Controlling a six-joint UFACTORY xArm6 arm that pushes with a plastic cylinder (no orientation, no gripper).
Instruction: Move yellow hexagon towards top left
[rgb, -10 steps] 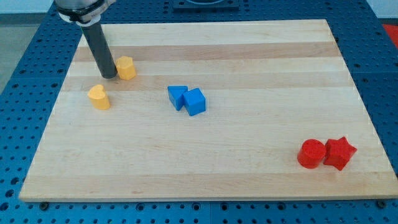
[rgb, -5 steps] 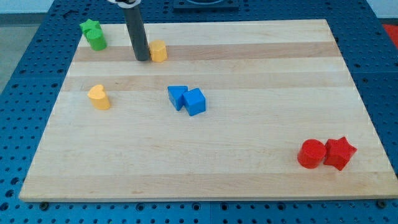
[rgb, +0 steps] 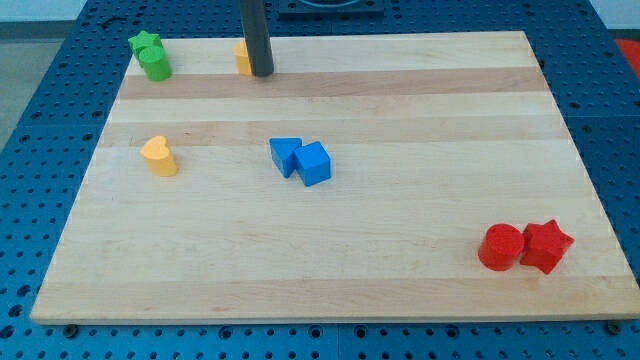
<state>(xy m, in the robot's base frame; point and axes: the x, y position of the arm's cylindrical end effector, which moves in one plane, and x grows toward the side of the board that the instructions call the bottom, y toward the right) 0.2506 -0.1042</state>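
The yellow hexagon (rgb: 242, 58) sits near the top edge of the wooden board (rgb: 400, 230), left of centre, partly hidden behind my dark rod. My tip (rgb: 262, 73) rests on the board right against the hexagon's right side. A green star block (rgb: 150, 55) stands at the board's top left corner, well to the left of the hexagon.
A yellow heart block (rgb: 159, 156) lies at the left. A blue triangle (rgb: 284, 155) and a blue cube (rgb: 314, 163) touch near the centre. A red cylinder (rgb: 499, 247) and a red star (rgb: 546, 246) sit together at the bottom right.
The yellow hexagon has been pushed up and to the right towards the top edge. My tip has gone from the hexagon's left side to its right side.
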